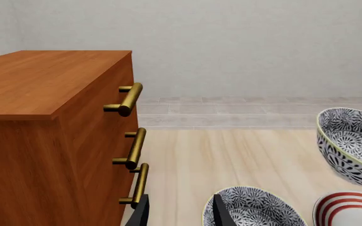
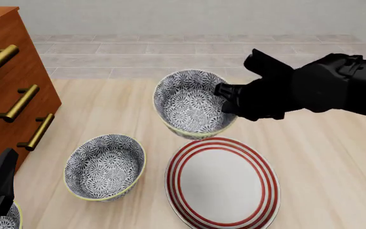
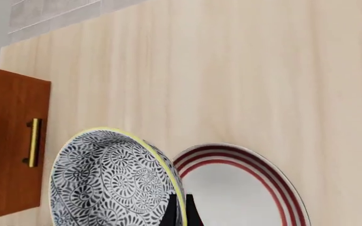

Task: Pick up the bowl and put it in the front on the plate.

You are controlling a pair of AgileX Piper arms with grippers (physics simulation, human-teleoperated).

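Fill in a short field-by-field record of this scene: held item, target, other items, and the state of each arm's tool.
held item: deep round blue-grey floral ceramic bowl, tilted, lifted above the table
held by: right tool, clamped on its rim
target: large flat white plate with red rings, bare
other items: matching bowl beside the plate; wooden drawer cabinet
left tool: open, idle

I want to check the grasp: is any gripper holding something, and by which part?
The right gripper holds the bowl by its rim, tilted above the plate. The left gripper is open and holds nothing.
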